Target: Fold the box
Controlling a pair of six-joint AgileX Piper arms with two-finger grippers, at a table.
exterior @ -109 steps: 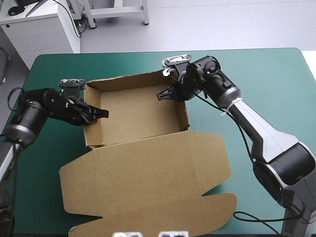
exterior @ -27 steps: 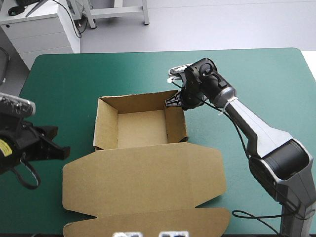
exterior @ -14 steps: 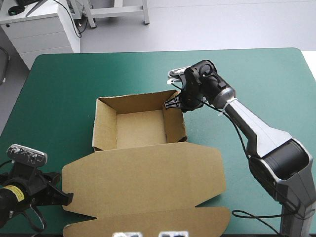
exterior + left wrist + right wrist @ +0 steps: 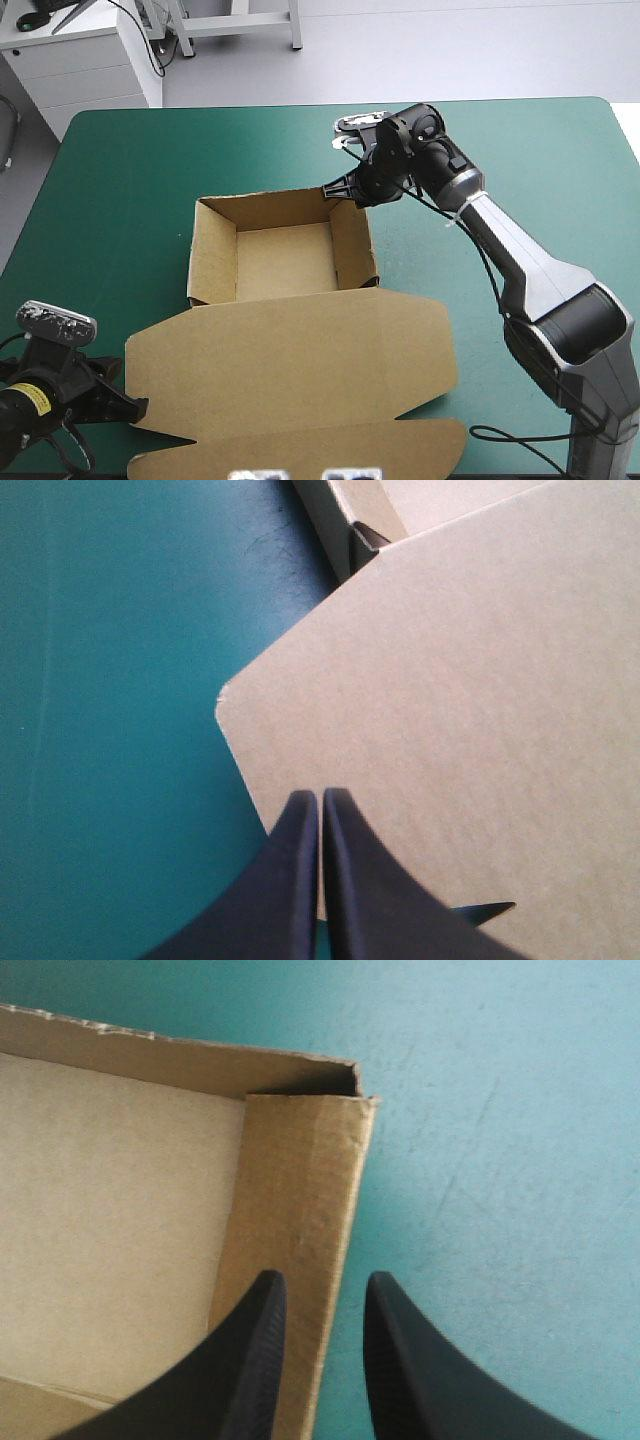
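High view: brown box mid-table, open tray, lid flat nearside; light stiff board, probably best gripped at wall rims; right gripper narrowly parted over right wall, left gripper closed over lid's left corner.

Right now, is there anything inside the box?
No, the box is an open tray with only bare brown board inside.

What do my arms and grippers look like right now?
The right arm has a silver-grey forearm and black wrist. The left arm is black with a yellow label. The left gripper and right gripper each have two black, curved, fin-shaped fingers.
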